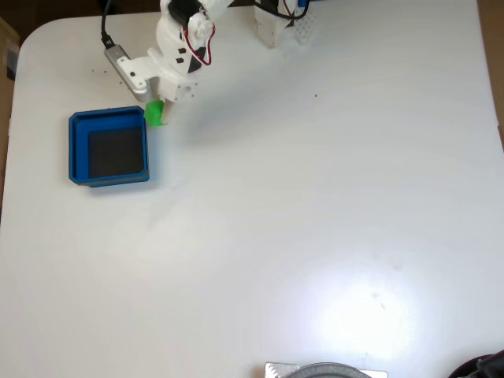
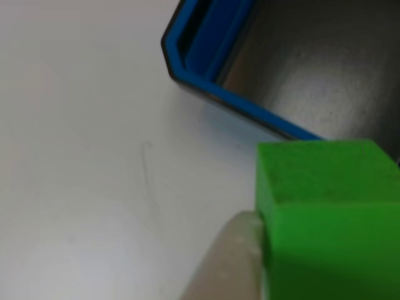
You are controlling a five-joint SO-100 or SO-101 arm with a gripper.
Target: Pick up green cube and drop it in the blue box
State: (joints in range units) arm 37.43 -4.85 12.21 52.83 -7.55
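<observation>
In the fixed view, the small green cube (image 1: pixel 155 113) hangs just off the upper right corner of the blue box (image 1: pixel 76 150), a shallow square tray with a black floor. My white gripper (image 1: pixel 156 107) reaches down from the top and is shut on the cube. In the other view the green cube (image 2: pixel 325 219) sits close at the lower right, with one pale fingertip (image 2: pixel 228 262) pressed against its left face. The blue box (image 2: pixel 206 44) lies right behind the cube, its dark floor showing. The second finger is hidden.
The arm's white base (image 1: pixel 276 24) stands at the table's top edge, and a black cable (image 1: pixel 105 31) runs to the wrist. A grey round object (image 1: pixel 327 370) pokes in at the bottom edge. The white table (image 1: pixel 315 205) spreads wide to the right.
</observation>
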